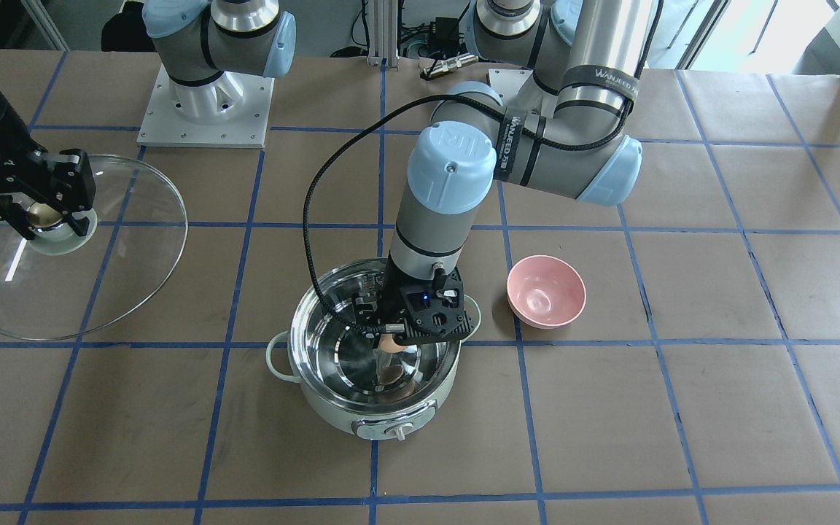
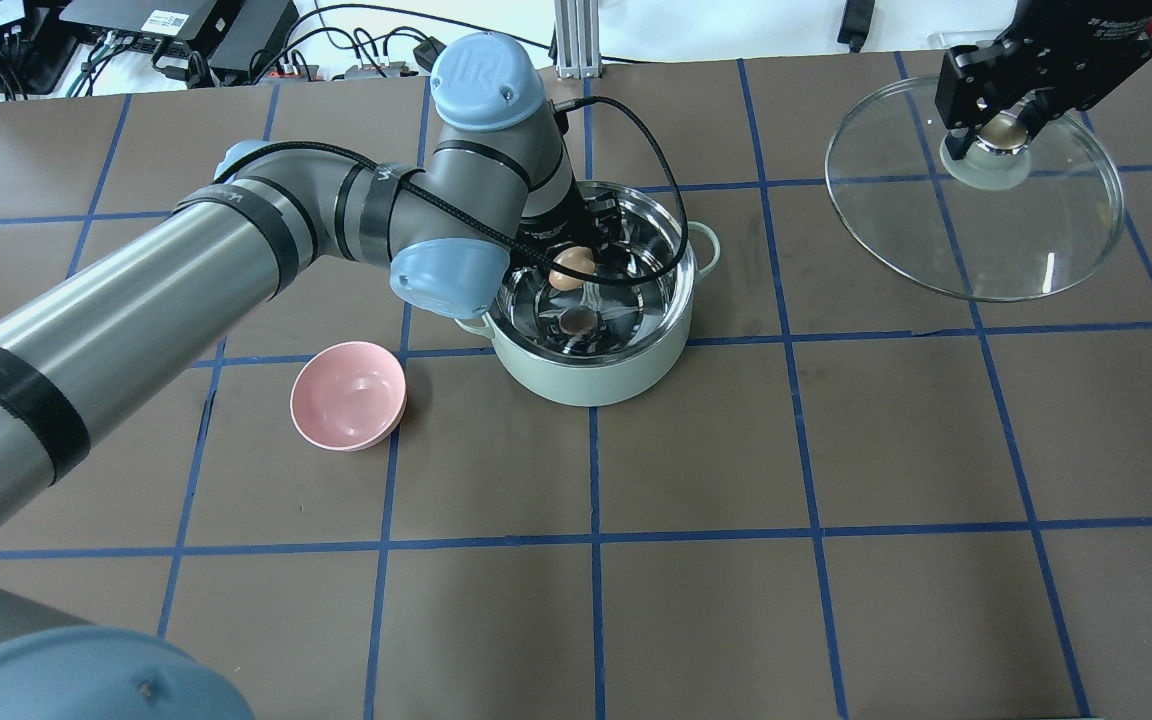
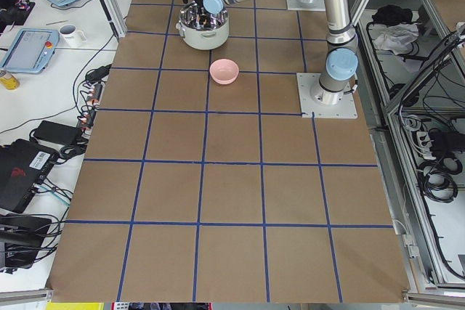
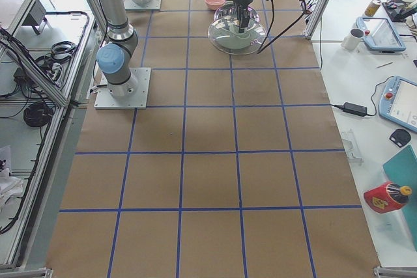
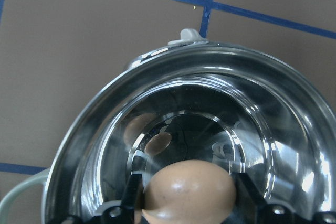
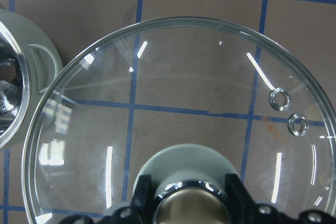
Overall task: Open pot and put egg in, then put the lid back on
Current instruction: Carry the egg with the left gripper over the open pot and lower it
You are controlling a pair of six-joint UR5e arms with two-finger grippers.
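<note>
The mint-green pot (image 1: pixel 332 408) stands open in the middle of the table, its steel inside bare. My left gripper (image 1: pixel 391 340) is shut on the brown egg (image 1: pixel 389 343) and holds it inside the pot's rim, above the bottom. The egg also shows in the overhead view (image 2: pixel 570 268) and in the left wrist view (image 5: pixel 189 192), and its reflection lies on the steel. My right gripper (image 2: pixel 1001 125) is shut on the beige knob (image 2: pixel 1003 132) of the glass lid (image 2: pixel 936 235). It holds the lid slightly tilted, off to the pot's side.
A small empty pink bowl (image 1: pixel 545 292) sits beside the pot, on my left arm's side. The pot's control knob (image 1: pixel 396 432) faces away from me. Blue tape lines cross the brown table. Both arm bases stand at the table's near edge.
</note>
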